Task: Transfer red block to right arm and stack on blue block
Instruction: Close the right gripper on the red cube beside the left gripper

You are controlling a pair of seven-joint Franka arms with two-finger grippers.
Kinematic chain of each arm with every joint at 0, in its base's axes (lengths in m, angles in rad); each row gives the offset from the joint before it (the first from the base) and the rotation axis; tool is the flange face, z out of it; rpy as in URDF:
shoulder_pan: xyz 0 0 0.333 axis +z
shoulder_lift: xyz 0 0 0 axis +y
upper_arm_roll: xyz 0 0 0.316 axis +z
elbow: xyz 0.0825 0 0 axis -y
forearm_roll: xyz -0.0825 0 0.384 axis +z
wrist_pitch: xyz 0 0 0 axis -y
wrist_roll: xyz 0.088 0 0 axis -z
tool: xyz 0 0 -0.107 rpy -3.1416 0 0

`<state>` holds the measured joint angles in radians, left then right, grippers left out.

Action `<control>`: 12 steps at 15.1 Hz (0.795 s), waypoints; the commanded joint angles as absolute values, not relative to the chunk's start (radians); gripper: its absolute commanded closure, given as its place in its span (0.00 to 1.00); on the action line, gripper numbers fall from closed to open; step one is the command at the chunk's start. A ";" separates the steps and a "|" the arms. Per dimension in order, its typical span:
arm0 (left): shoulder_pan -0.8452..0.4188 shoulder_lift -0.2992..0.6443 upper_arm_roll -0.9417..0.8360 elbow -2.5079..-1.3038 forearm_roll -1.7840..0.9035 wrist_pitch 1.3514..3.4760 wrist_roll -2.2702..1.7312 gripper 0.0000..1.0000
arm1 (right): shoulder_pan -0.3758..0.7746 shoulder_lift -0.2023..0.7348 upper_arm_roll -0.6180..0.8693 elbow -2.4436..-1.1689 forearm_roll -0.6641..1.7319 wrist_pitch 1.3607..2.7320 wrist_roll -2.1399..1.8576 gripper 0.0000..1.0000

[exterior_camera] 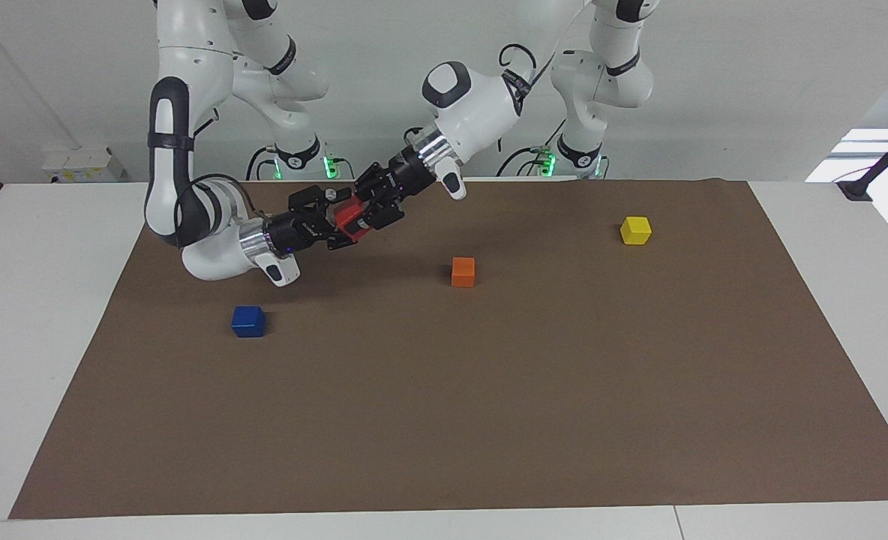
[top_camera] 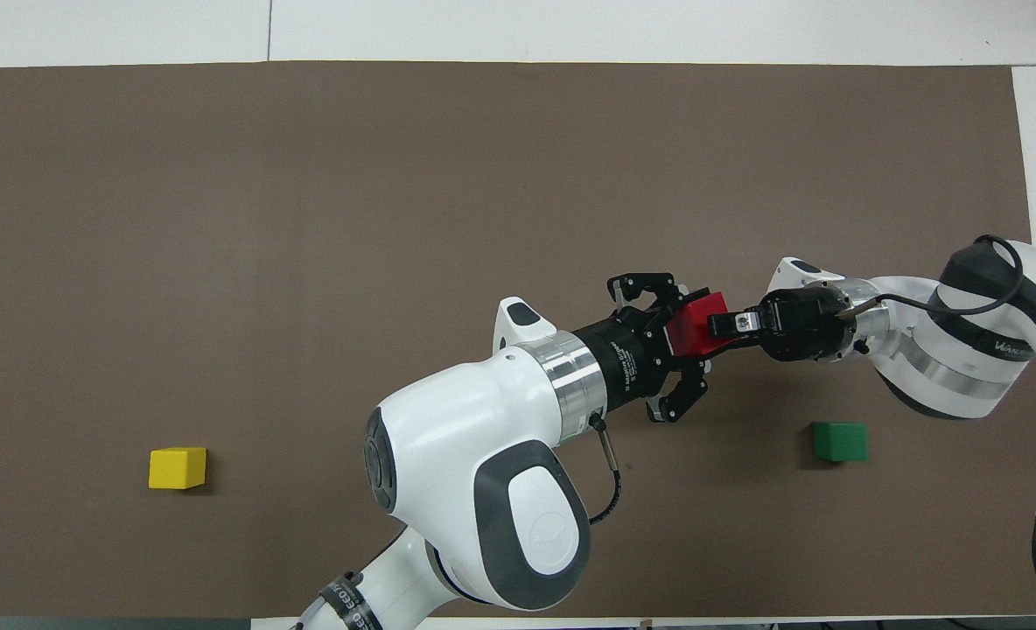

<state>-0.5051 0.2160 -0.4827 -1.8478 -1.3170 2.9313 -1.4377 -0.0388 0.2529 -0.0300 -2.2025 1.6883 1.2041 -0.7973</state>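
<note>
The red block (exterior_camera: 352, 220) is held up over the brown mat, between the two grippers that meet tip to tip. My left gripper (exterior_camera: 369, 210) is shut on it from the left arm's end; in the overhead view its fingers (top_camera: 658, 287) flank the red block (top_camera: 695, 325). My right gripper (exterior_camera: 333, 223) is at the block from the right arm's end and overlaps its top in the overhead view (top_camera: 732, 324). The blue block (exterior_camera: 248, 321) lies on the mat toward the right arm's end and is hidden in the overhead view.
An orange block (exterior_camera: 463, 271) lies mid-mat. A yellow block (exterior_camera: 635, 230) lies toward the left arm's end and also shows in the overhead view (top_camera: 177, 468). A green block (top_camera: 840, 442) lies close to the robots under the right arm. The brown mat (exterior_camera: 489, 420) covers the table.
</note>
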 commanded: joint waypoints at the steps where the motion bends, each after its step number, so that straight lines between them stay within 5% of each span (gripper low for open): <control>1: -0.525 0.226 -0.472 -1.832 -1.327 2.951 -1.443 1.00 | -0.038 0.225 -0.026 -2.230 1.715 1.233 -0.778 0.42; 3: -0.522 0.227 -0.472 -1.832 -1.327 2.942 -1.443 1.00 | -0.038 0.224 -0.026 -2.238 1.717 1.249 -0.772 1.00; 12: -0.525 0.227 -0.472 -1.842 -1.330 2.945 -1.434 1.00 | -0.026 0.216 -0.026 -2.256 1.717 1.275 -0.772 1.00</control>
